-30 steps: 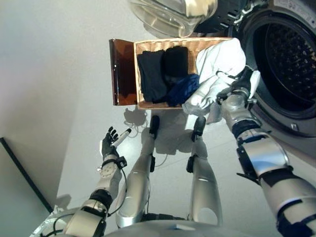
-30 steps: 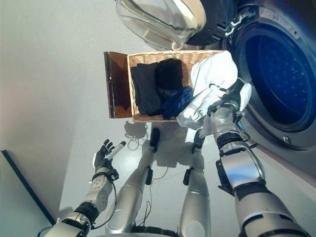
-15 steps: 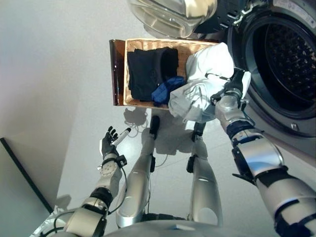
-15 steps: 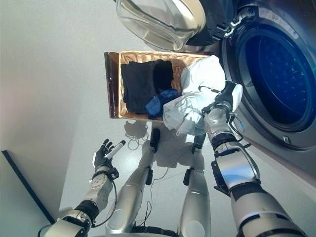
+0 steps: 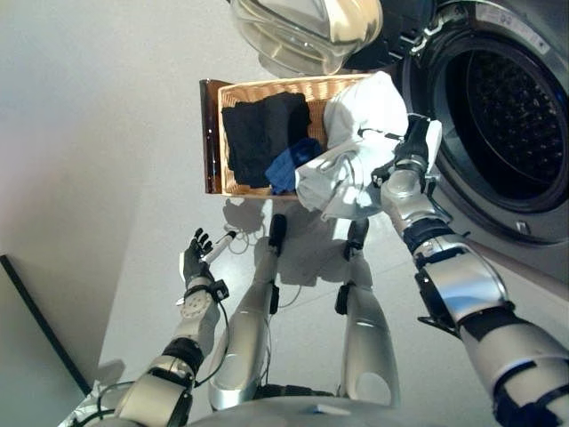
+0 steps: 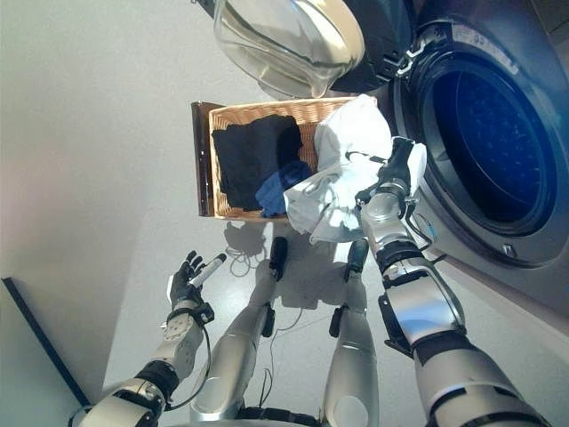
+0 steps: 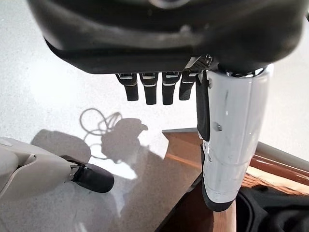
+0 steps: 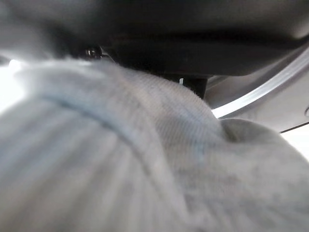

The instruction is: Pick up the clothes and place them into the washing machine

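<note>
White garment [image 5: 351,151] still draped over edge of wicker basket [image 5: 267,91], right hand [image 5: 411,160] clenched on it beside drum opening [image 5: 511,120]. Left hand [image 5: 197,258] idle, fingers spread.

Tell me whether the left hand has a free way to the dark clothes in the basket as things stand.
Probably yes. The left hand hangs open and empty over bare floor, apart from the basket; nothing stands between it and the dark clothes. The right hand holds the white garment on the basket's other side.
</note>
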{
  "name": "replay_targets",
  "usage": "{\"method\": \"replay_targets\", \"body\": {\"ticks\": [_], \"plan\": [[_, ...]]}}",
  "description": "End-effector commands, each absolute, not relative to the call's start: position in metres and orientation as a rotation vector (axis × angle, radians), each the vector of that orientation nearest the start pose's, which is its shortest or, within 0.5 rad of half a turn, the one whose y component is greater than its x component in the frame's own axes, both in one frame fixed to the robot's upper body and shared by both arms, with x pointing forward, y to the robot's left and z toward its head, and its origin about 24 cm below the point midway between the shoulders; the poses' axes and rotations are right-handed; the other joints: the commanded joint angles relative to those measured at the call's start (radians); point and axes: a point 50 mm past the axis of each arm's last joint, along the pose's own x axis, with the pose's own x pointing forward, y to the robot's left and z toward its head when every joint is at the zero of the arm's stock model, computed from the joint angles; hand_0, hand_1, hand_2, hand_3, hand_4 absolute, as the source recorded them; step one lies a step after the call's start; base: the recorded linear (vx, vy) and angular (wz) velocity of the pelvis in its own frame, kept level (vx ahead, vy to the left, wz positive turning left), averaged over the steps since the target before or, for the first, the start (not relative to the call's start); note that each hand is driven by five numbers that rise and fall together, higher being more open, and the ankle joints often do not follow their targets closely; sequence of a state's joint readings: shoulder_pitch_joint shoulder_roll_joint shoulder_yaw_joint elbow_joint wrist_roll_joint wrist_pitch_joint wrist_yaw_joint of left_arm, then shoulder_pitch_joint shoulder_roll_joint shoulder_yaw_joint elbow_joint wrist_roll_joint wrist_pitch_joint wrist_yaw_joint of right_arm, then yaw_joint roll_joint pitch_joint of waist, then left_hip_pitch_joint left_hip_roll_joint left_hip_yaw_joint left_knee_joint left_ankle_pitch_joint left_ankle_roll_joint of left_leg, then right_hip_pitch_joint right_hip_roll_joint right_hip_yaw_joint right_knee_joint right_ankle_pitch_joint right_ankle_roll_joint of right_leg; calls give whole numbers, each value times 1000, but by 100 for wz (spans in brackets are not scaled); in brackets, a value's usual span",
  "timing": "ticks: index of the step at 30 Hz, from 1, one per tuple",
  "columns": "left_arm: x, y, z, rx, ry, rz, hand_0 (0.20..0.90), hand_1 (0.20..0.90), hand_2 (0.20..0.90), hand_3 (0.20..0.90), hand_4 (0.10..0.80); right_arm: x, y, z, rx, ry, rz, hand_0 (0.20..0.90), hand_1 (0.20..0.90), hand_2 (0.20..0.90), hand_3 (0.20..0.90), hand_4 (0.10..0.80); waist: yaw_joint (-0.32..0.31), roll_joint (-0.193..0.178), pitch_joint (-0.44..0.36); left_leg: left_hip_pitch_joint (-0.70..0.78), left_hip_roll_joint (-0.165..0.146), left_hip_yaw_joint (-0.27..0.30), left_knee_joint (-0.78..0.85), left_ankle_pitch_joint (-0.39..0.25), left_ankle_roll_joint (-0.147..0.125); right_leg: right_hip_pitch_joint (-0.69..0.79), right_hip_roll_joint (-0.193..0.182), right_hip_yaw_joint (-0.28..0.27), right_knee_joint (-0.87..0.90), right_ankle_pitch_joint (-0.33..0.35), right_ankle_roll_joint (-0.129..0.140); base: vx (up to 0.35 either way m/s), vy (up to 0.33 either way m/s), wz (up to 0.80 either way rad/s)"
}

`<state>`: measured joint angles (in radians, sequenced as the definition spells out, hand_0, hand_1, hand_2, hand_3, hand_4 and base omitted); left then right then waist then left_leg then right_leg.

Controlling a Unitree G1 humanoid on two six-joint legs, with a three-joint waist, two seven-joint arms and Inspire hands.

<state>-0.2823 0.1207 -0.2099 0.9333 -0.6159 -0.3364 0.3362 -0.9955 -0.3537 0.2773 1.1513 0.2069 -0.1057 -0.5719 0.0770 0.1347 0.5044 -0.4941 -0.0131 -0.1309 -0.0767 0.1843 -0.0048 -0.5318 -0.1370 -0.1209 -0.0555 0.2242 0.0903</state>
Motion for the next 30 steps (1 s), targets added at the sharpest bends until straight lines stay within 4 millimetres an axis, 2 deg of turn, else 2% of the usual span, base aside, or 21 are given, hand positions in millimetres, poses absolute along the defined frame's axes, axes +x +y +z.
{"method": "replay_targets", "body": {"ticks": [1,5,9,15,16,17,19,20,21,22,23,24,25,26,27,28,29,30], "plan": [[248,192,-70,-220,383,490,900,900,900,900,800,407,-174,180,-400,-296,-437,200,200,200,200,300,4,-30,-19,9,3,-19,-11,-25,-67,-14,-29,64,139,-103,53,0,0,0],[249,189,-70,-213,380,490,900,900,900,900,800,403,-163,176,-505,-344,-400,200,200,200,200,300,-12,-50,-21,14,9,-11,-11,-29,-67,-14,-24,69,138,-102,53,3,1,-1],[248,189,-71,-202,382,491,900,900,900,900,800,403,-163,174,-574,-341,-403,200,200,200,200,300,-15,-58,-23,17,11,-7,-11,-31,-66,-12,-21,70,135,-102,54,4,3,-2],[246,188,-75,-178,413,482,900,900,900,900,800,405,-163,168,-542,-303,-406,200,200,200,200,300,-17,-62,-28,20,12,-5,-11,-31,-67,-11,-20,71,131,-98,54,0,7,-8],[247,189,-75,-174,411,486,900,900,900,900,800,405,-163,168,-533,-300,-409,354,354,354,354,410,-16,-61,-29,19,12,-5,-11,-32,-67,-12,-21,72,131,-98,54,0,0,0],[247,188,-75,-174,411,483,900,900,900,900,800,406,-163,168,-528,-297,-410,354,354,354,354,410,-16,-60,-30,19,11,-5,-11,-31,-67,-12,-21,72,131,-98,54,0,0,0],[246,189,-76,-175,417,487,900,900,900,900,800,406,-163,169,-519,-295,-415,488,488,488,488,506,-16,-58,-30,18,11,-5,-11,-31,-68,-13,-21,74,131,-98,53,0,0,0],[246,189,-77,-174,423,488,900,900,900,900,800,407,-163,169,-506,-284,-418,491,491,491,491,508,-16,-56,-30,17,11,-5,-11,-31,-68,-13,-21,74,132,-98,52,0,0,0],[244,191,-79,-179,433,499,900,900,900,900,800,407,-161,170,-493,-284,-417,543,543,543,543,545,-16,-56,-31,16,9,-4,-11,-31,-68,-14,-20,75,131,-97,52,0,0,0],[244,191,-79,-179,433,499,900,900,900,900,800,407,-161,170,-493,-284,-417,543,543,543,543,545,-16,-56,-31,16,9,-4,-11,-31,-68,-14,-20,75,131,-97,52,0,0,0],[244,191,-79,-180,434,500,900,900,900,900,800,407,-162,169,-489,-279,-421,900,900,900,900,800,-15,-55,-32,17,9,-4,-11,-31,-68,-14,-21,75,130,-96,52,0,0,0],[244,191,-79,-179,435,501,900,900,900,900,800,407,-161,168,-483,-273,-416,900,900,900,900,800,-14,-55,-32,17,9,-3,-11,-31,-68,-13,-21,75,130,-97,52,0,0,0],[244,191,-79,-179,433,503,900,900,900,900,800,408,-160,168,-480,-272,-414,837,837,837,837,755,-14,-54,-33,17,9,-3,-11,-31,-68,-13,-21,74,130,-98,52,0,0,0],[244,192,-79,-178,435,505,900,900,900,900,800,408,-159,169,-474,-275,-410,837,837,837,837,755,-14,-54,-33,17,8,-3,-11,-31,-68,-13,-21,74,129,-98,51,0,0,0],[244,192,-78,-176,431,503,900,900,900,900,800,408,-159,169,-472,-276,-411,900,900,900,900,800,-14,-53,-33,17,9,-4,-11,-31,-68,-14,-21,74,130,-98,51,0,0,0],[244,192,-79,-176,431,500,900,900,900,900,800,408,-159,168,-469,-269,-410,900,900,900,900,800,-14,-52,-33,16,9,-4,-11,-30,-68,-15,-21,74,129,-97,50,0,0,0],[243,192,-79,-175,433,501,900,900,900,900,800,408,-159,168,-466,-267,-412,639,639,639,639,614,-14,-52,-33,16,9,-5,-11,-31,-68,-15,-21,73,129,-97,50,0,0,0],[243,192,-79,-176,433,500,900,900,900,900,800,408,-160,167,-466,-264,-417,631,631,631,631,608,-13,-51,-33,15,9,-5,-11,-31,-68,-15,-21,73,129,-96,50,0,0,0]]}}
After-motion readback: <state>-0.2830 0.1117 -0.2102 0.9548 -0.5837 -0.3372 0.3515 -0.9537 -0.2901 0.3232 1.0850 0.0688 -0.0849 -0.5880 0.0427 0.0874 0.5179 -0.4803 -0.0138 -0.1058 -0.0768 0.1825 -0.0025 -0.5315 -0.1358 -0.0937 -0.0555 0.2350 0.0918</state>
